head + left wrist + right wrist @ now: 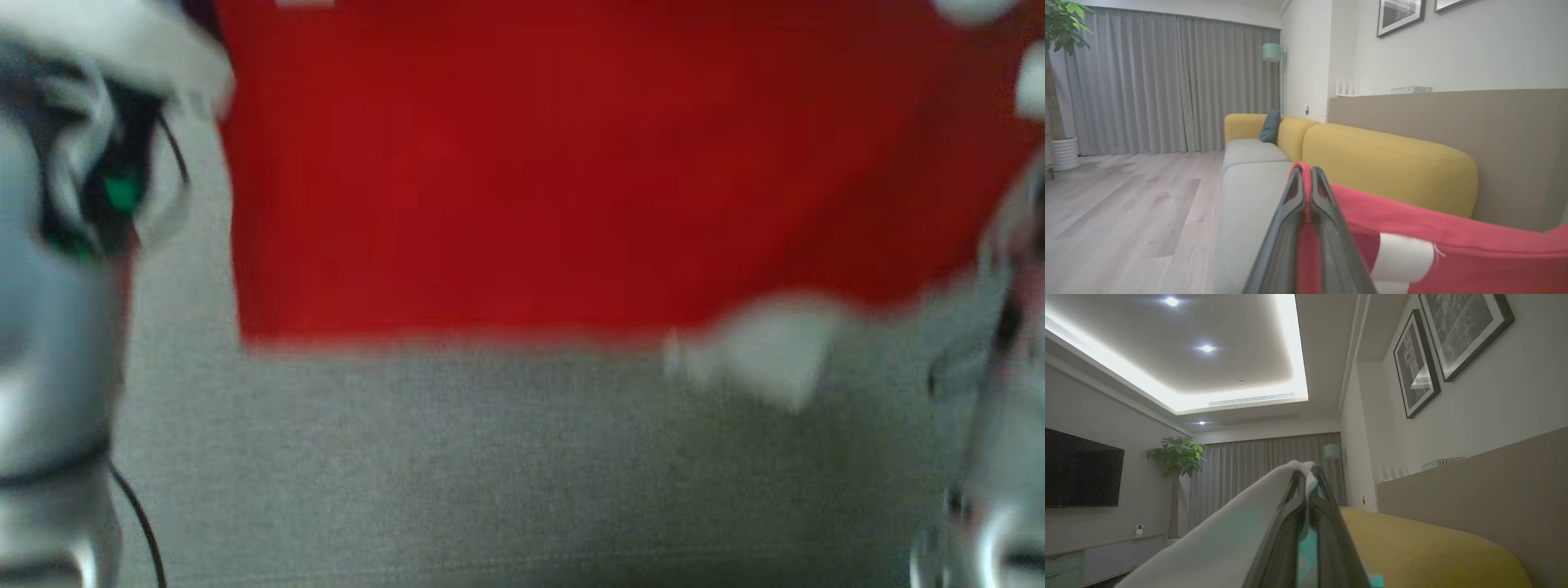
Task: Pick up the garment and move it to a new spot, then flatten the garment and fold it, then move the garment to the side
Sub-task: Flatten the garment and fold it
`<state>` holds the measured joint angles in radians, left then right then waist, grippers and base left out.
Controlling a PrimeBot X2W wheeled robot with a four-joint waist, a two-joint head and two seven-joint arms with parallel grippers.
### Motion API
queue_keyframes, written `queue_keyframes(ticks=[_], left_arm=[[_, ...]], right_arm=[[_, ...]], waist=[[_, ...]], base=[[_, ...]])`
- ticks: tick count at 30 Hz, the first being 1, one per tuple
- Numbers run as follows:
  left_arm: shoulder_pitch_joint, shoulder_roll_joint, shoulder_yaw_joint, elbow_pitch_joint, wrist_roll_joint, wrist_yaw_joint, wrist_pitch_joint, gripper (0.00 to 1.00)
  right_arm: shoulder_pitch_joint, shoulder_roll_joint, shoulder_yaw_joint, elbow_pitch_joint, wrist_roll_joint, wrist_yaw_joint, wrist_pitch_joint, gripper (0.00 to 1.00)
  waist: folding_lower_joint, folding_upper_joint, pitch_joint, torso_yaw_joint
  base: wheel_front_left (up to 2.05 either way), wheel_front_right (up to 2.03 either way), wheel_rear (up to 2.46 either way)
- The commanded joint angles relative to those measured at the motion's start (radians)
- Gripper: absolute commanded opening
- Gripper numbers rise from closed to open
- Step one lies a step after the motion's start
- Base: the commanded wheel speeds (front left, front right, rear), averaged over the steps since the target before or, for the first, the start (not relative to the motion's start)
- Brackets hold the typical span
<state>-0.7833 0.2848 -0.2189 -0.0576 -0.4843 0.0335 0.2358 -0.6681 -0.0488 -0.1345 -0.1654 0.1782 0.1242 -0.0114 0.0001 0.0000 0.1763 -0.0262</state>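
Observation:
The head view is blurred. In it the red garment [522, 163] hangs spread wide above the grey sofa seat [490, 465], with a white patch [767, 347] at its lower right edge. My pale left arm [65, 269] is at the left edge and my right arm [1008, 384] at the right edge. In the left wrist view my left gripper [1307, 173] is shut on a red edge of the garment [1445, 245], which stretches off to the right. My right gripper [1308, 473] is shut on a white and teal part of the garment [1229, 543].
The sofa has a yellow backrest [1388, 163] with a brown wall panel [1494, 134] behind it. A dark teal cushion [1270, 125] leans at the sofa's far end. Wooden floor [1126, 204], a potted plant [1061, 32] and a wall TV [1081, 469] lie beyond.

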Motion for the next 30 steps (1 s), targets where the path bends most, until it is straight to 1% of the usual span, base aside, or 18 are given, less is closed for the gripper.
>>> queue_keyframes(ticks=[1, 4, 8, 11, 13, 15, 17, 22, 24, 26, 30], left_arm=[[-0.135, 0.048, 0.03, 0.032, 0.027, -0.009, -0.013, 0.0], [-0.304, 0.057, 0.031, 0.189, 0.078, -0.011, -0.063, 0.0], [-0.497, 0.073, 0.018, 0.381, 0.153, -0.021, -0.18, 0.0], [-0.603, 0.09, 0.012, 0.486, 0.201, -0.026, -0.299, 0.0], [-0.642, 0.093, 0.011, 0.551, 0.21, -0.036, -0.366, 0.0], [-0.653, 0.093, 0.011, 0.617, 0.21, -0.046, -0.416, 0.0], [-0.638, 0.089, 0.013, 0.671, 0.204, -0.051, -0.445, 0.0], [-0.529, 0.069, 0.033, 0.782, 0.165, -0.075, -0.487, 0.0], [-0.483, 0.056, 0.048, 0.797, 0.144, -0.089, -0.494, 0.0], [-0.462, 0.049, 0.057, 0.797, 0.134, -0.096, -0.496, 0.0], [-0.369, 0.02, 0.11, 0.724, 0.105, -0.115, -0.497, 0.0]], right_arm=[[-0.133, -0.002, 0.038, 0.032, -0.018, 0.007, -0.021, 0.0], [-0.33, -0.002, 0.049, 0.205, -0.045, 0.007, -0.094, 0.0], [-0.552, -0.002, 0.047, 0.431, -0.056, 0.007, -0.205, 0.0], [-0.652, -0.002, 0.073, 0.548, -0.018, 0.007, -0.238, 0.0], [-0.674, -0.002, 0.111, 0.598, 0.021, 0.007, -0.247, 0.0], [-0.662, -0.002, 0.153, 0.618, 0.054, 0.007, -0.249, 0.0], [-0.622, -0.002, 0.189, 0.609, 0.076, 0.007, -0.25, 0.0], [-0.456, -0.002, 0.239, 0.583, 0.113, 0.007, -0.25, 0.0], [-0.39, -0.002, 0.241, 0.559, 0.122, 0.007, -0.25, 0.0], [-0.359, -0.002, 0.236, 0.544, 0.126, 0.007, -0.25, 0.0], [-0.24, -0.001, 0.219, 0.469, 0.127, 0.007, -0.25, 0.0]], waist=[[-0.0001, 0.0, 0.086, -0.018], [-0.0001, 0.0, 0.14, -0.046], [-0.0001, 0.0, 0.191, -0.089], [-0.0001, 0.0, 0.243, -0.122], [-0.0001, 0.0, 0.286, -0.137], [-0.0001, 0.0, 0.33, -0.145], [-0.0001, 0.0, 0.378, -0.148], [-0.0001, 0.0, 0.441, -0.137], [-0.0001, 0.0, 0.448, -0.128], [-0.0001, 0.0, 0.449, -0.122], [-0.0001, 0.0, 0.431, -0.096]], base=[[0.0, 0.0, 0.0], [0.0, 0.0, 0.0], [0.0, 0.0, 0.0], [0.0, 0.0, 0.0], [0.0, 0.0, 0.0], [0.0, 0.0, 0.0], [0.0, 0.0, 0.0], [0.0, 0.0, 0.0], [0.0, 0.0, 0.0], [0.0, 0.0, 0.0], [0.0, 0.0, 0.0]])
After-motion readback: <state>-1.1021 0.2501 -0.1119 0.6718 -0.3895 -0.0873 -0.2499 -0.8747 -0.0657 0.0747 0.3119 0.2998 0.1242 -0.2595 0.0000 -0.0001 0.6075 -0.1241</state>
